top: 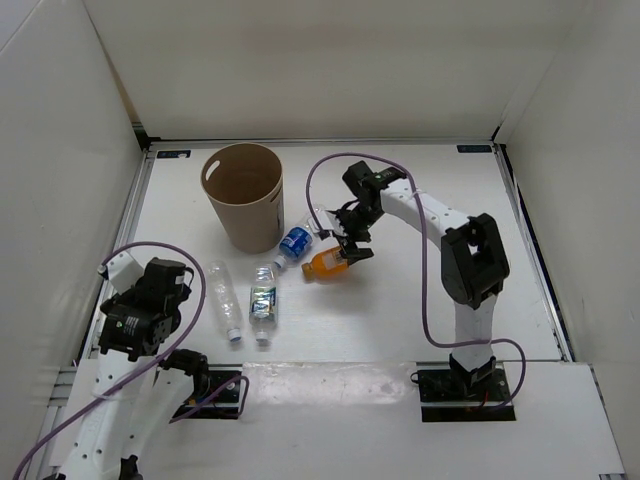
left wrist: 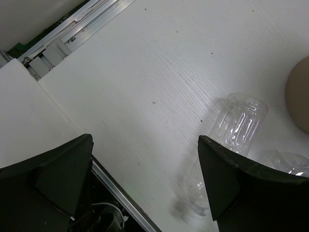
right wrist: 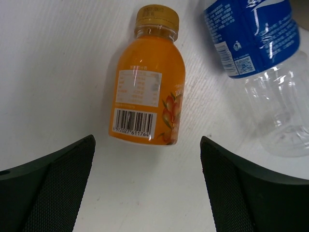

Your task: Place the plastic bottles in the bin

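The orange bottle (right wrist: 147, 92) lies on its side near the middle of the table (top: 400, 320), just right of the bin (top: 240, 215), so the carry to the bin will be short. I hold my right gripper (top: 348, 248) over it with the jaws spread wide, one on each side of the bottle's base and neither touching it. I think that lines me up to close across the body, where the grip is broadest.

The blue-label bottle (right wrist: 251, 34) lies just beside it on the bin's side. It is close enough that I must drop straight down or I will nudge it.

Nearer and to the left, the green-blue label bottle (top: 263, 300) and the clear plain bottle (left wrist: 239, 121) lie side by side. My left gripper (left wrist: 145, 145) hangs open and empty over bare table beside them, leaving the right arm room.
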You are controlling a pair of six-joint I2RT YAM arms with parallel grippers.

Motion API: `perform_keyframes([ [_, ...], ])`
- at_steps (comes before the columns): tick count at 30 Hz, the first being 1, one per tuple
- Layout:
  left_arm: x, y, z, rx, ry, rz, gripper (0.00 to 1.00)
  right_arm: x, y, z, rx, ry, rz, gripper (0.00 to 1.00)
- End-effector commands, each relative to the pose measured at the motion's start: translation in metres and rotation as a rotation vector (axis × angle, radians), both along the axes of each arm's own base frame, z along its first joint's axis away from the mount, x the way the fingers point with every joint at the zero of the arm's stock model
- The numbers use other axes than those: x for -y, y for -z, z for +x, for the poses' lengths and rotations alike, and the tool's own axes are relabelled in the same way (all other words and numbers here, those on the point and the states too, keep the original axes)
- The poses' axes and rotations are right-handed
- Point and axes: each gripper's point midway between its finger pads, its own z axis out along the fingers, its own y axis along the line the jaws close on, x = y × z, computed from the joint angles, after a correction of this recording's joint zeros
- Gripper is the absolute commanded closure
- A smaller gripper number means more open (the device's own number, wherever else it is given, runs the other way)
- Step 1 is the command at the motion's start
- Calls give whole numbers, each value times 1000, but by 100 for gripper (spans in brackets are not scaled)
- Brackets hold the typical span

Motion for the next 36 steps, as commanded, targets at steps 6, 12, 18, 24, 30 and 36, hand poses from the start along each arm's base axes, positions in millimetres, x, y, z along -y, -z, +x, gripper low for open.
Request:
perform_keyframes([
  [6, -6, -4, -7, 37, -35, 18, 0, -9, -5, 3, -8, -45, 30, 10],
  [12, -6, -3, -6, 25, -35, 19, 0, -23, -2, -3, -8, -66, 38, 10],
  [18, -3, -2, -4, 10, -22, 18, 0, -16, 23, -13, -90, -57, -35, 10],
  [24, 3, 0, 1, -9, 16, 18, 0, -31, 33, -13, -84, -24, -66, 10],
  [30, 6, 1, 3, -27, 36, 20, 0, -34, 44, 1, -53, 35, -108, 14],
  [36, 7, 3, 3, -37, 42, 20, 0, -36, 47, 15, -14, 127, -120, 30],
])
